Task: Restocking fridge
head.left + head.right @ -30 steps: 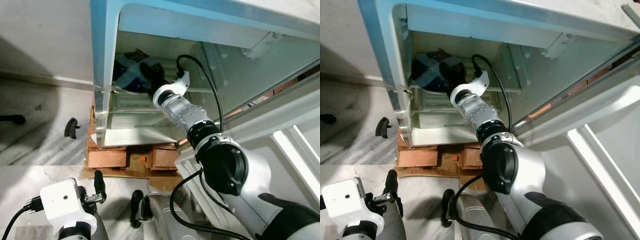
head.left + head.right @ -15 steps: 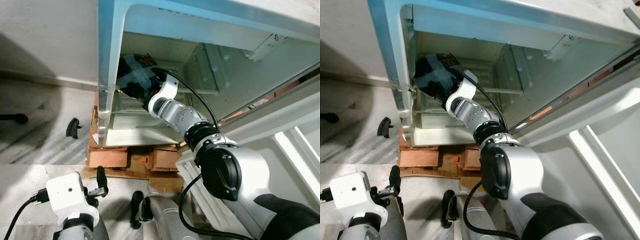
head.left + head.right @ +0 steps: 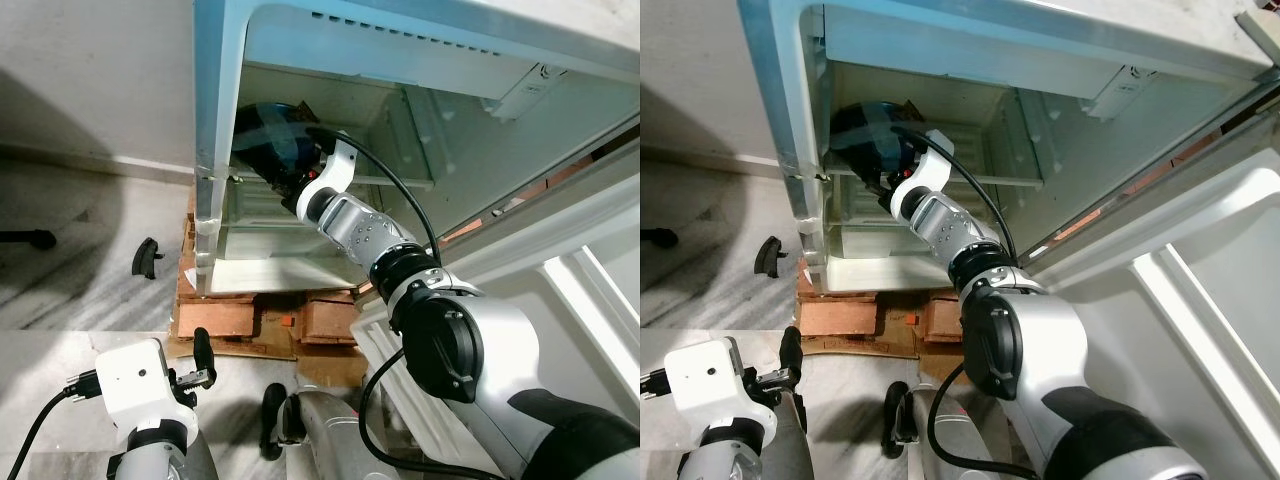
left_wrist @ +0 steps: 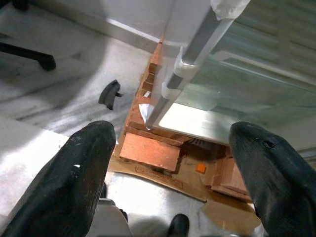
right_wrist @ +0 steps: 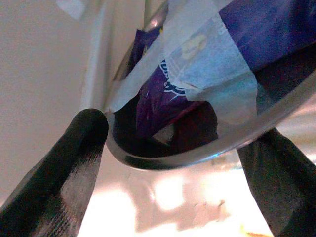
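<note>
Steel bowl (image 5: 207, 148) of taped blue packets, upper centre on the fridge shelf (image 3: 262, 208); right gripper (image 5: 173, 163) fingers apart around its rim; light, slippery, probably best gripped by that rim.

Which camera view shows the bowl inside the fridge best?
The right wrist view: the bowl sits close between the right gripper fingers, with tape and purple packets visible. Both eye views show it as a small dark shape.

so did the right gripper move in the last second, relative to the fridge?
Yes. The right gripper has pushed further toward the fridge's left wall and slightly back toward the fridge's front, its jaws open around the taped bowl.
</note>
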Motion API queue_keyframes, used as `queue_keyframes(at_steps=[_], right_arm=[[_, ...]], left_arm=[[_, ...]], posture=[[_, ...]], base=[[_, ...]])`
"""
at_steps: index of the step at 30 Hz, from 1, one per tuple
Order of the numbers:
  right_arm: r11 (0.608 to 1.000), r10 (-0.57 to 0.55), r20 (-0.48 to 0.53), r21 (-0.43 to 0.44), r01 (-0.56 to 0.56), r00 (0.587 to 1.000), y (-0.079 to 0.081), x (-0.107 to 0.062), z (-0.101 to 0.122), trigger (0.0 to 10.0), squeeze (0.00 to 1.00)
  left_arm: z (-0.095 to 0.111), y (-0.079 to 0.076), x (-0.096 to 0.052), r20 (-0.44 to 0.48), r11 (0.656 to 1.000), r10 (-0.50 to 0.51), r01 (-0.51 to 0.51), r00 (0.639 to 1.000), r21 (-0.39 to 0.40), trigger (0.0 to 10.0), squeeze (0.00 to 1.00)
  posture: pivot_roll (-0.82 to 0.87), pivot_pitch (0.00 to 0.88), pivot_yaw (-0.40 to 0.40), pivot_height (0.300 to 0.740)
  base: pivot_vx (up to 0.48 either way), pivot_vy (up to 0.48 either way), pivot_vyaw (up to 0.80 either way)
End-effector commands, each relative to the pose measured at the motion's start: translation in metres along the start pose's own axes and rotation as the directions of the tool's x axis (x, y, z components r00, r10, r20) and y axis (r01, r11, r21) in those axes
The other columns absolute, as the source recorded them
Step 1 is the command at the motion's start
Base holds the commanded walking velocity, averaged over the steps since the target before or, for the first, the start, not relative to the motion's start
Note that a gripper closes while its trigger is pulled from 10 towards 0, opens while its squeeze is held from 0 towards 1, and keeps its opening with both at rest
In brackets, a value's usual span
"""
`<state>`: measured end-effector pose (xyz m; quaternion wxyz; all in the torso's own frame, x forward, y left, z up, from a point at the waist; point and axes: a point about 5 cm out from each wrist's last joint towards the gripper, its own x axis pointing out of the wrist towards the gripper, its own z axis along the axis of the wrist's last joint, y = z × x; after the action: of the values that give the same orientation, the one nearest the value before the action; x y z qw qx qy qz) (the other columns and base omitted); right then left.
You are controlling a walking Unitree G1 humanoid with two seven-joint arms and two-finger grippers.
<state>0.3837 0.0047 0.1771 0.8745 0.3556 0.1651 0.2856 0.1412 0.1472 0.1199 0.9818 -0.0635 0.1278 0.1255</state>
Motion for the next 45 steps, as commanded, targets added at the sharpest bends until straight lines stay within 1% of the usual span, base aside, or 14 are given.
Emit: queue_keyframes(at_steps=[1, 2, 3, 6, 7, 8, 9, 11, 16, 18, 28, 37, 41, 45], right_arm=[[0.999, -0.02, -0.096, -0.028, 0.017, 0.995, 0.003, 0.002, -0.047, 10.0, 0.8], [0.999, -0.02, -0.096, -0.028, 0.017, 0.995, 0.003, 0.002, -0.047, 10.0, 0.8], [0.999, -0.029, -0.105, -0.039, 0.025, 0.994, 0.0, 0.001, -0.05, 10.0, 0.6], [0.999, -0.029, -0.112, -0.042, 0.024, 0.993, -0.002, -0.001, -0.052, 10.0, 0.58], [0.999, -0.021, -0.121, -0.049, 0.015, 0.992, -0.004, -0.002, -0.052, 10.0, 0.13], [0.999, -0.017, -0.124, -0.053, 0.011, 0.992, -0.004, -0.002, -0.052, 10.0, 0.13], [0.996, -0.024, -0.134, -0.086, 0.013, 0.991, -0.007, -0.003, -0.051, 10.0, 0.0], [0.981, -0.053, -0.182, -0.192, 0.017, 0.982, -0.015, -0.006, -0.053, 10.0, 0.0], [0.947, -0.126, -0.251, -0.318, 0.041, 0.96, -0.033, -0.015, -0.055, 10.0, 0.0], [0.945, -0.122, -0.243, -0.324, 0.039, 0.962, -0.036, -0.016, -0.052, 10.0, 0.0], [0.983, -0.114, -0.155, -0.16, 0.089, 0.981, -0.034, -0.014, -0.042, 10.0, 0.0], [0.996, -0.075, -0.037, 0.053, 0.077, 0.997, -0.003, 0.001, -0.029, 10.0, 0.0], [0.996, -0.044, -0.013, 0.078, 0.044, 0.999, 0.008, 0.005, -0.027, 10.0, 0.0], [1.0, -0.016, -0.08, -0.015, 0.014, 0.997, 0.007, 0.003, -0.037, 10.0, 0.0]], left_arm=[[-0.004, -0.003, 0.002, -0.017, 1.0, -0.006, 0.005, 1.0, -0.023, 10.0, 0.0], [-0.004, -0.003, 0.002, -0.017, 1.0, -0.006, 0.005, 1.0, -0.023, 10.0, 0.0], [-0.004, -0.003, 0.002, -0.015, 1.0, -0.004, 0.004, 1.0, -0.023, 10.0, 0.0], [-0.003, -0.003, 0.003, -0.012, 1.0, -0.003, 0.003, 1.0, -0.023, 10.0, 0.0], [-0.003, -0.002, 0.005, -0.009, 1.0, -0.002, 0.002, 1.0, -0.023, 10.0, 0.0], [-0.003, -0.002, 0.006, -0.007, 1.0, -0.002, 0.002, 1.0, -0.022, 10.0, 0.0], [-0.002, -0.002, 0.007, -0.003, 1.0, -0.004, 0.003, 1.0, -0.022, 10.0, 0.0], [-0.001, -0.001, 0.011, 0.007, 1.0, -0.008, 0.008, 1.0, -0.018, 10.0, 0.0], [0.001, -0.001, 0.017, 0.019, 1.0, -0.016, 0.016, 1.0, -0.014, 10.0, 0.0], [0.002, -0.002, 0.018, 0.024, 1.0, -0.019, 0.02, 1.0, -0.015, 10.0, 0.0], [0.003, -0.001, 0.023, 0.034, 1.0, -0.023, 0.023, 0.999, -0.014, 10.0, 0.0], [0.008, 0.001, 0.026, 0.053, 1.0, -0.025, 0.025, 0.998, -0.006, 10.0, 0.0], [0.009, 0.001, 0.029, 0.061, 1.0, -0.026, 0.026, 0.998, -0.002, 10.0, 0.0], [0.009, 0.001, 0.031, 0.064, 1.0, -0.029, 0.029, 0.998, -0.001, 10.0, 0.0]], posture=[[0.31, 0.244, -0.307, 0.74], [0.31, 0.244, -0.307, 0.74], [0.31, 0.243, -0.308, 0.74], [0.31, 0.239, -0.307, 0.74], [0.31, 0.234, -0.304, 0.74], [0.31, 0.232, -0.303, 0.74], [0.31, 0.232, -0.303, 0.74], [0.3, 0.22, -0.293, 0.74], [0.29, 0.208, -0.287, 0.74], [0.29, 0.203, -0.285, 0.74], [0.29, 0.19, -0.275, 0.74], [0.3, 0.181, -0.267, 0.74], [0.3, 0.176, -0.266, 0.74], [0.3, 0.166, -0.268, 0.74]], base=[[0.0, 0.0, 0.0], [0.0, 0.0, 0.0], [0.0, 0.0, 0.0], [0.0, 0.0, 0.0], [0.0, 0.0, 0.0], [0.0, 0.0, 0.0], [0.0, 0.0, 0.0], [0.0, 0.0, 0.0], [0.0, 0.0, 0.0], [0.0, 0.0, 0.0], [0.0, 0.0, 0.0], [0.0, 0.0, 0.0], [0.0, 0.0, 0.0], [0.0, 0.0, 0.0]])
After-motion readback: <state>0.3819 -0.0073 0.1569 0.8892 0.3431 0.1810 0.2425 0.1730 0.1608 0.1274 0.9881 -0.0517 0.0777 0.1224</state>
